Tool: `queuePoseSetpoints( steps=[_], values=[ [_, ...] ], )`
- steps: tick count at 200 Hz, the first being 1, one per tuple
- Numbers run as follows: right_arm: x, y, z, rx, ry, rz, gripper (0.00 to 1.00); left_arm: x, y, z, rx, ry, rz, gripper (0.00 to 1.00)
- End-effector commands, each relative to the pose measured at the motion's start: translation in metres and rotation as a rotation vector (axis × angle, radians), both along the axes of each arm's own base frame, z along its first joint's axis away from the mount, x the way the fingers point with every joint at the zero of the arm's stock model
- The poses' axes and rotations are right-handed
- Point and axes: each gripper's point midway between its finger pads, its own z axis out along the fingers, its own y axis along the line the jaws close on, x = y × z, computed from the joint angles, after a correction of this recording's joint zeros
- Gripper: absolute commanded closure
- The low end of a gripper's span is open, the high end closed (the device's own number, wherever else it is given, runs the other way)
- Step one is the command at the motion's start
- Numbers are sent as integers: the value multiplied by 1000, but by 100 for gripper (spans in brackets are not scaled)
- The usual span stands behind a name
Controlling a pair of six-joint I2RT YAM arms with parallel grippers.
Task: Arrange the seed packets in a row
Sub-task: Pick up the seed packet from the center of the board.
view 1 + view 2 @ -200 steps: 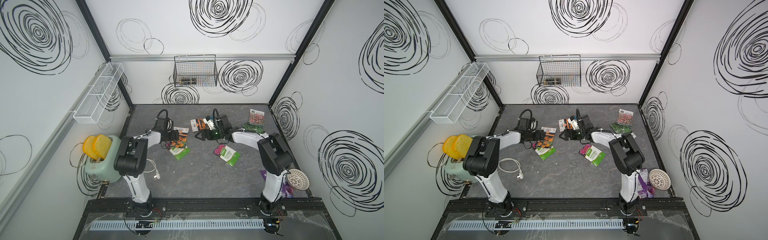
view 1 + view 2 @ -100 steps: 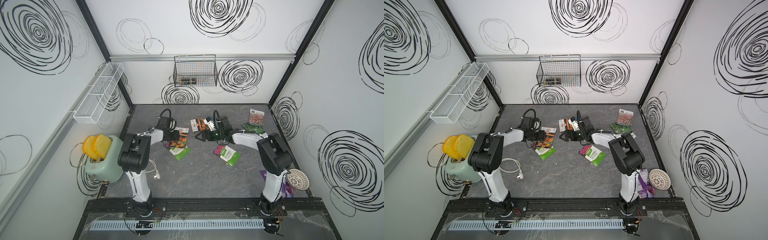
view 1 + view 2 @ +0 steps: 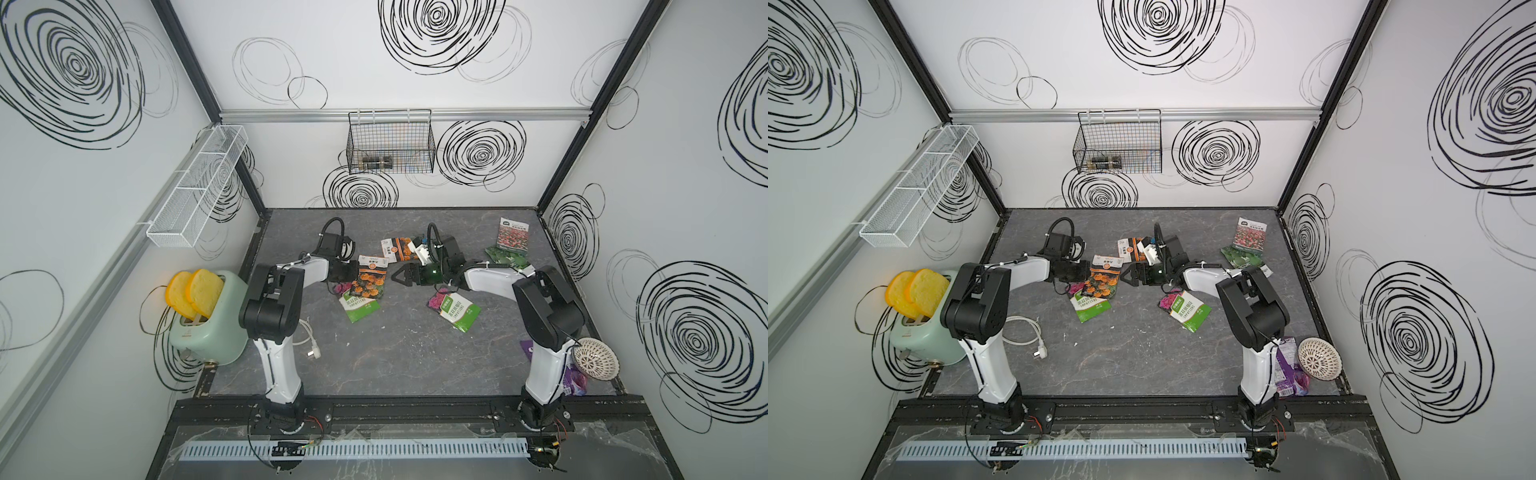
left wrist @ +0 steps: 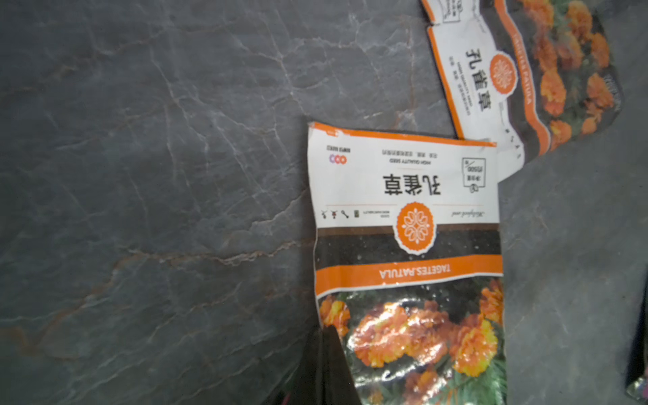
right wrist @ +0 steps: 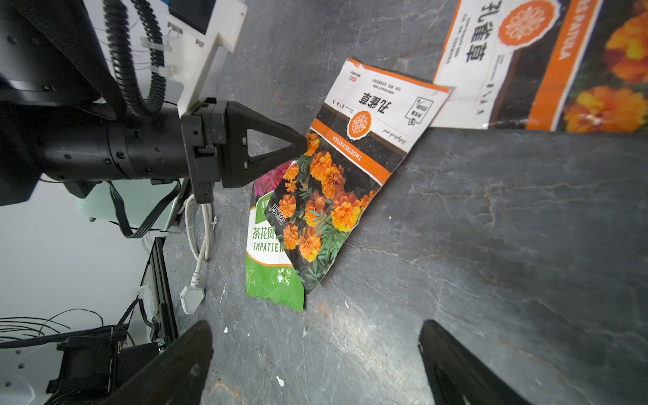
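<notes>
My left gripper is shut on the side edge of an orange-flower seed packet, left of mid-table in both top views. Its closed tips pinch that edge in the left wrist view. The packet lies partly over a green-white packet. A second orange-flower packet sits just behind, touching its corner. My right gripper hangs open and empty, facing the held packet. Another green-white packet lies below the right arm. The green-fruit packet and the red-pink flower packet are at the back right.
A mint toaster with bread stands at the left edge, its white cord and plug trailing onto the table. A purple pouch and a white perforated bowl sit at the front right. A wire basket hangs on the back wall.
The orange-flower packet at my left gripper has moved a little to the right, and the left arm has shifted slightly. The right arm has stayed put, open.
</notes>
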Motion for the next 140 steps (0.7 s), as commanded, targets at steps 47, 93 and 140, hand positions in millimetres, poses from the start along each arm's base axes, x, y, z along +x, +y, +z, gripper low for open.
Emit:
queuePoseSetpoints(
  steps=[47,93,140],
  values=[
    [5,-3,26,87,11,-87,7,31,-17,108,-263,-154,133,100],
    [-2,-11,43,295,135,-259,7,29,-24,147,-485,-214,288,100],
    [-15,5,51,504,278,-343,7,22,-35,177,-636,-256,373,100]
  ],
)
